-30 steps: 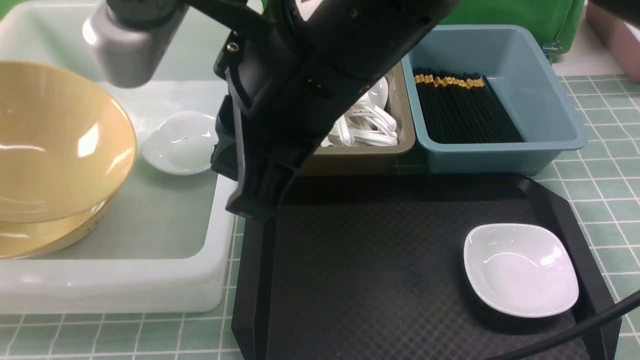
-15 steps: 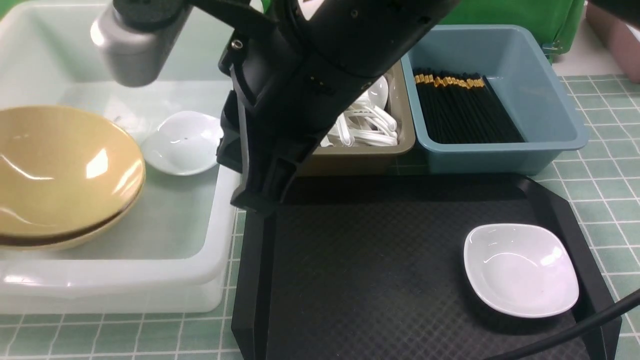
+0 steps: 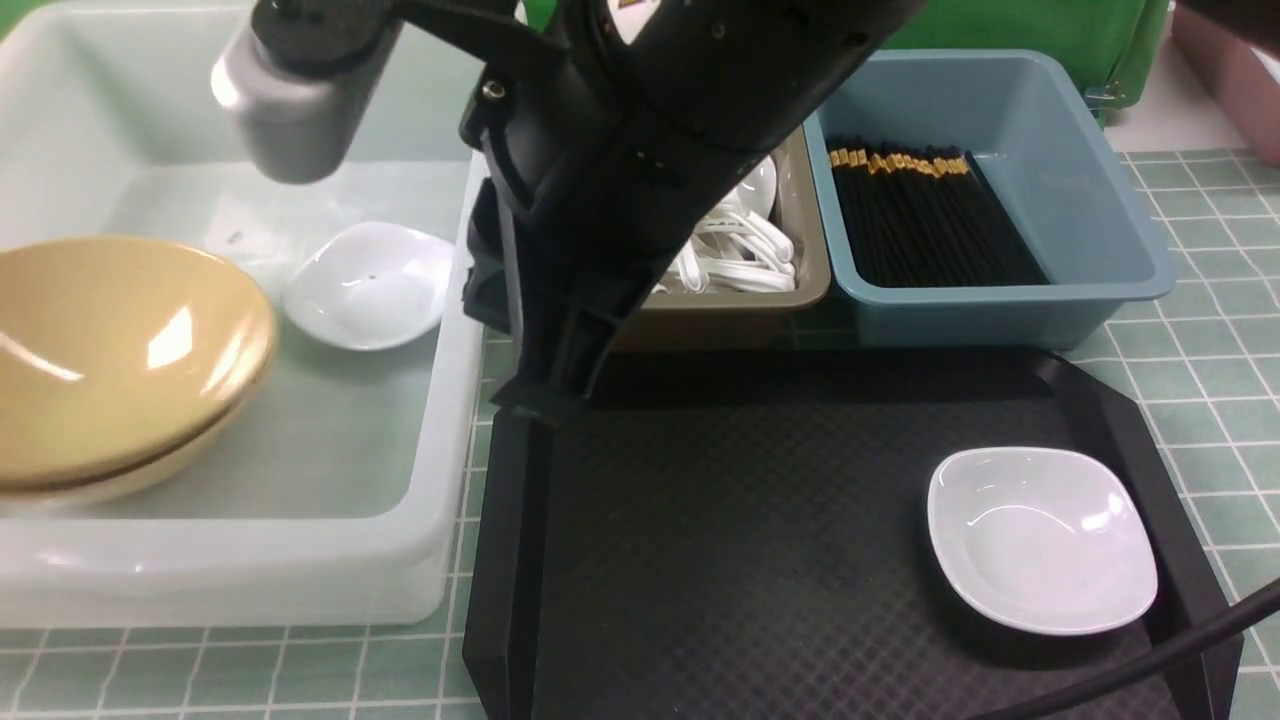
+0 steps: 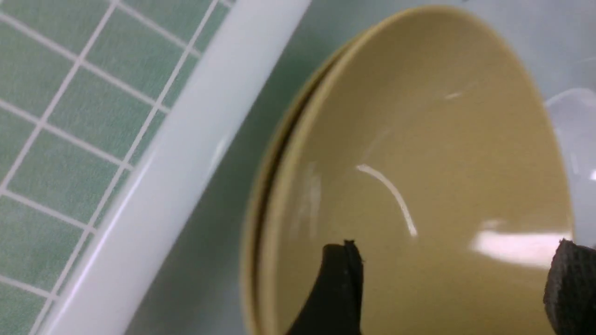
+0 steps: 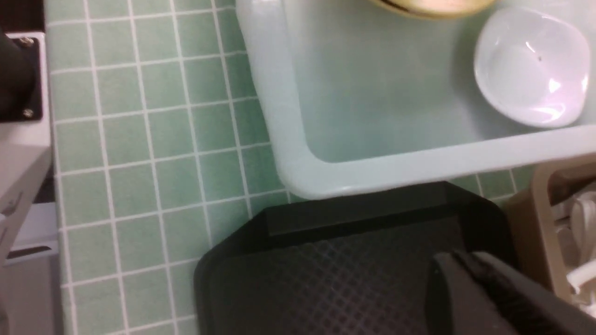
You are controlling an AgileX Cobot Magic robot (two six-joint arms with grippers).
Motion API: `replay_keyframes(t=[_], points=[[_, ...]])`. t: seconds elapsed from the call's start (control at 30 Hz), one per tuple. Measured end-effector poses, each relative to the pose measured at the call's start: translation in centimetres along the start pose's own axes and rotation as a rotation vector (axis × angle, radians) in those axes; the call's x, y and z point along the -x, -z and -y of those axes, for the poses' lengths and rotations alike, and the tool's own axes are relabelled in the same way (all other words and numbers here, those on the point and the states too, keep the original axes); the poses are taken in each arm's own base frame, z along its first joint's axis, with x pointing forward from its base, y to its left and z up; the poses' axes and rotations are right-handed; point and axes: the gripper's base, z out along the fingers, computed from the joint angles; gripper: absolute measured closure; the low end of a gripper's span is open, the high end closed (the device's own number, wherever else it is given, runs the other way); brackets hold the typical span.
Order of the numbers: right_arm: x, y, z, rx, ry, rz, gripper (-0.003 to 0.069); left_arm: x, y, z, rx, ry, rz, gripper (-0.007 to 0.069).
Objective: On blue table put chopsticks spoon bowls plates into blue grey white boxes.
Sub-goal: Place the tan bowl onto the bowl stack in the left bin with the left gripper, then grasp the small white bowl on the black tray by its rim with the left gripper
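At left of frame, stacked yellow bowls (image 3: 120, 340) inside white tub (image 3: 450, 430), small white plate (image 3: 368, 285) beside them. Lower right, second plate (image 3: 1040, 540) on black tray (image 3: 750, 560). Over bowls, left gripper (image 4: 456, 260) spread wide, empty; at tray's upper-left corner, right gripper (image 3: 540, 395) pinched closed, empty.

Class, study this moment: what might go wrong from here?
The top bowl sits askew in the lower bowl; it may slide toward the plate beside it in the white tub. The open left claw hangs close over that bowl and might clip its rim when it lifts away.
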Motion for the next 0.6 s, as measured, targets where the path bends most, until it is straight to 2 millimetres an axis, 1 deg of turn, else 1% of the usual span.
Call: replay_keyframes(t=[0.03, 0.07, 0.13, 0.2, 0.23, 0.27, 0.3, 0.37, 0.4, 0.47, 0.5, 0.57, 0.6], points=[[0.0, 0.0, 0.0, -0.002, 0.0, -0.001, 0.0603, 0.2, 0.5, 0.3, -0.006, -0.004, 0.01, 0.0101], [-0.1, 0.0, 0.2, -0.023, -0.012, -0.012, 0.0601, 1.1, 2.5, 1.6, -0.027, -0.023, 0.039, 0.0095], [-0.3, 0.0, 0.5, -0.05, -0.034, -0.023, 0.06, 1.6, 4.2, 3.1, -0.042, -0.064, 0.067, 0.0103], [-0.5, 0.0, 1.0, -0.065, -0.068, -0.029, 0.0598, 1.5, 5.3, 5.4, -0.073, -0.13, 0.068, 0.0141], [-0.5, 0.1, 1.0, -0.067, -0.069, -0.029, 0.0598, 1.5, 5.3, 5.4, -0.073, -0.132, 0.067, 0.0141], [-0.6, 0.1, 1.3, -0.072, -0.085, -0.031, 0.0597, 1.3, 5.4, 6.4, -0.089, -0.162, 0.06, 0.016], [-0.9, 0.2, 1.8, -0.083, -0.115, -0.033, 0.0596, 0.5, 5.2, 8.7, -0.132, -0.232, 0.026, 0.0205], [-1.7, 0.8, 2.7, -0.107, -0.164, -0.037, 0.0594, -1.0, 4.4, 12.4, -0.202, -0.361, -0.041, 0.0279], [-1.7, 1.0, 2.8, -0.11, -0.166, -0.034, 0.0594, -1.1, 4.3, 12.8, -0.207, -0.373, -0.047, 0.0286], [-3.6, 2.6, 3.7, -0.14, -0.232, -0.044, 0.0594, -3.9, 3.3, 17.8, -0.287, -0.577, -0.132, 0.0391], [-4.3, 3.5, 3.9, -0.154, -0.25, -0.042, 0.0594, -5.0, 3.0, 19.6, -0.321, -0.649, -0.16, 0.0433], [-6.0, 5.0, 4.2, -0.179, -0.297, -0.052, 0.0594, -7.0, 2.4, 22.2, -0.384, -0.767, -0.205, 0.0503], [-6.5, 5.0, 4.3, -0.182, -0.307, -0.063, 0.0594, -7.5, 2.2, 22.9, -0.401, -0.79, -0.216, 0.0511]])
